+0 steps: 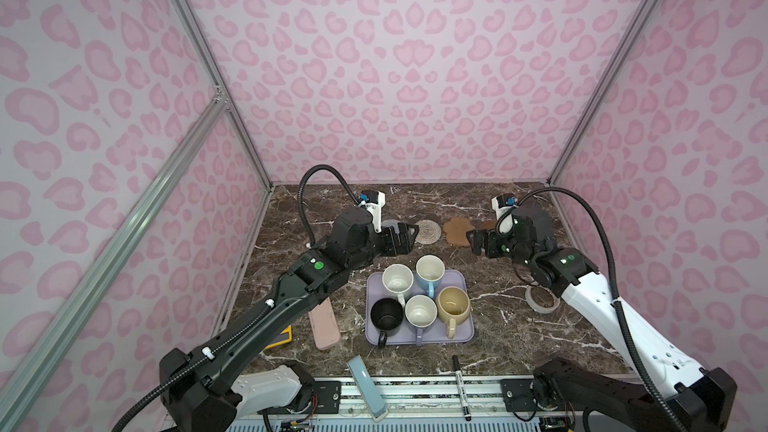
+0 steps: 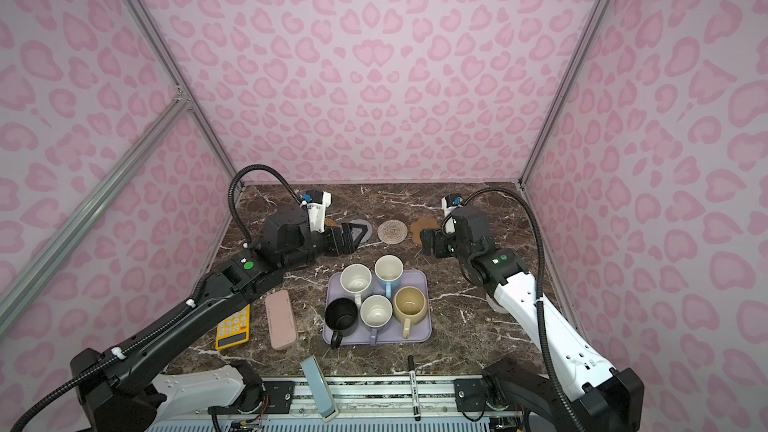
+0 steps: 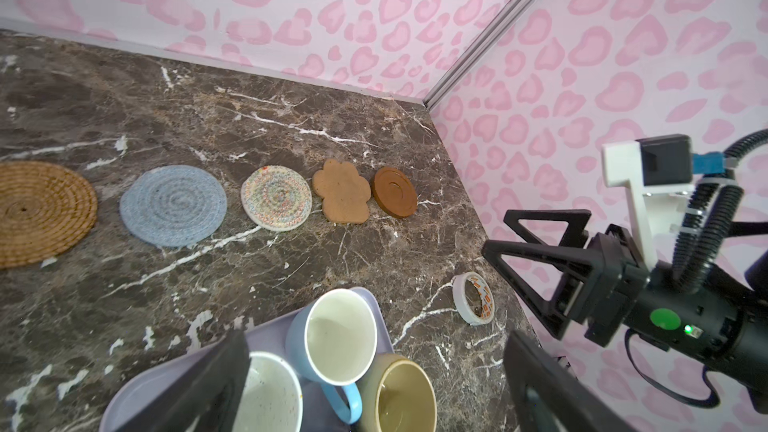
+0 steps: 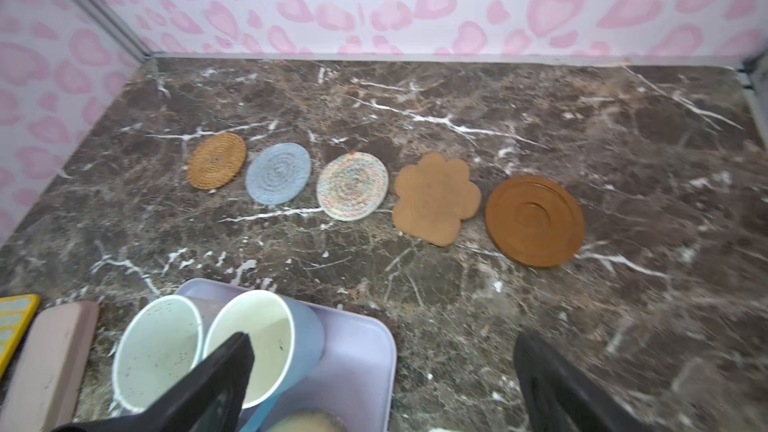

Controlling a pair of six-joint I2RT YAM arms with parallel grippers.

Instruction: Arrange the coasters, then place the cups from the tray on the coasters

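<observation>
Black right pincer (image 1: 472,243) agape, empty

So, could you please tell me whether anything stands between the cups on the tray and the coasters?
Nothing visible does: only bare marble table lies between the tray and the row of coasters.

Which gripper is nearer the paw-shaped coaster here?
Right. The right gripper hangs open just at the paw-shaped coaster's near edge; the left gripper, also open, is farther off, past the cream coaster, by the grey-blue coaster.

Pink-patterned walls (image 1: 415,76) — dark marble tabletop (image 1: 519,326)
</observation>
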